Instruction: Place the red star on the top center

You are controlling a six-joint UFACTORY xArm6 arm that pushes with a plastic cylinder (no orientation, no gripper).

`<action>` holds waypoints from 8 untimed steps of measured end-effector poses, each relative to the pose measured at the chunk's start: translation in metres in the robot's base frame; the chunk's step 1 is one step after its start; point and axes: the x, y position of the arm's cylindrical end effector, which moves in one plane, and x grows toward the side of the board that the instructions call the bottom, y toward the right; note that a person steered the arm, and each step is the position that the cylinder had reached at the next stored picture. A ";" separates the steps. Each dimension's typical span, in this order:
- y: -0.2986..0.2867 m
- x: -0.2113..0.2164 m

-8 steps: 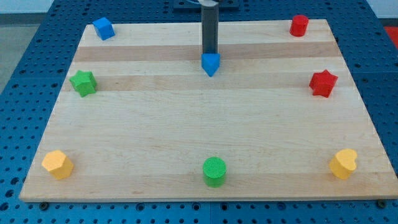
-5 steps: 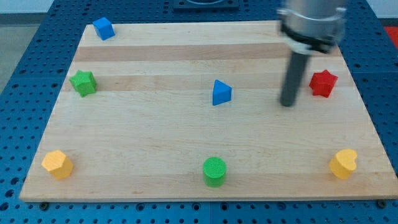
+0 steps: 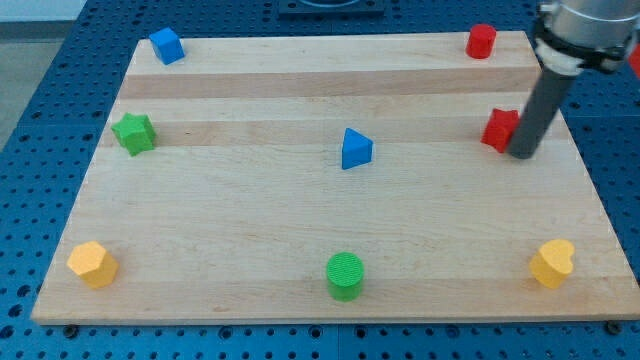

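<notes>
1. Task item: the red star (image 3: pixel 499 130) sits near the board's right edge, in the upper half of the view and partly hidden by the rod. It is well apart from the top centre.
2. Tool state: there are no fingers to report. My tip (image 3: pixel 522 156) ends a plain rod and rests against the star's right side, touching or very nearly so.
3. Other items: a red cylinder-like block (image 3: pixel 481 41) stands at the top right corner. A blue triangular block (image 3: pixel 355 149) lies near the board centre and a blue block (image 3: pixel 166 46) at the top left. A green star (image 3: pixel 133 133) is at the left and a green cylinder (image 3: pixel 346 276) at bottom centre. A yellow block (image 3: pixel 92 264) is at bottom left and a yellow heart (image 3: pixel 553 263) at bottom right.
4. Judged step: push the star leftward and upward.
5. Recommendation: keep contact low on the star's right side, so that it travels diagonally toward the top edge.
6. Recommendation: hold the line above the blue triangular block to avoid contact, correct drift early, and stop short of the board's wooden edge (image 3: pixel 330 40).
</notes>
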 end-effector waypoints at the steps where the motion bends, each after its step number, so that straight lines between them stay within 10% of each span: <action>1: -0.032 -0.013; 5: 0.034 -0.053; 8: -0.075 -0.071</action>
